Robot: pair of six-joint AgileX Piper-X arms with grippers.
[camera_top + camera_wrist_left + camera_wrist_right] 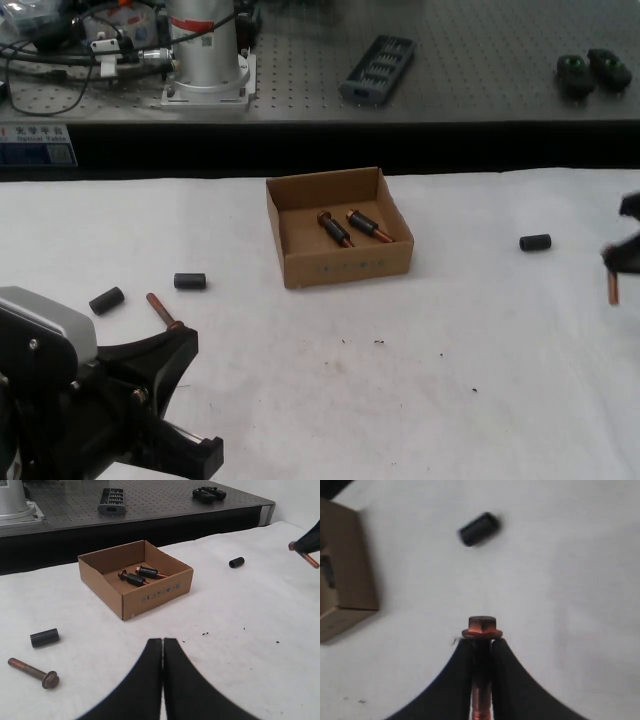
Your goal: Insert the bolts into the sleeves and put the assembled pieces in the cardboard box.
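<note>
Bench [400, 380]: white fibrous cover. Cardboard box [345, 268], centre of high view, holds two assembled pieces [337, 230]. Left pincer [163, 650], lower left: fingers together, empty. Right pincer [481, 652], right edge: clamped on the shank of a copper hex-flange bolt [481, 627]. Black cylindrical sleeve [479, 528] lies loose nearby and will likely roll; steady it, then align bolt with bore.

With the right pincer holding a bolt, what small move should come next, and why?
Probably bring the right pincer, shut on the copper-coloured hex-head bolt, toward the short black cylindrical sleeve lying loose on the white cloth nearby: that bolt has no sleeve yet.
</note>
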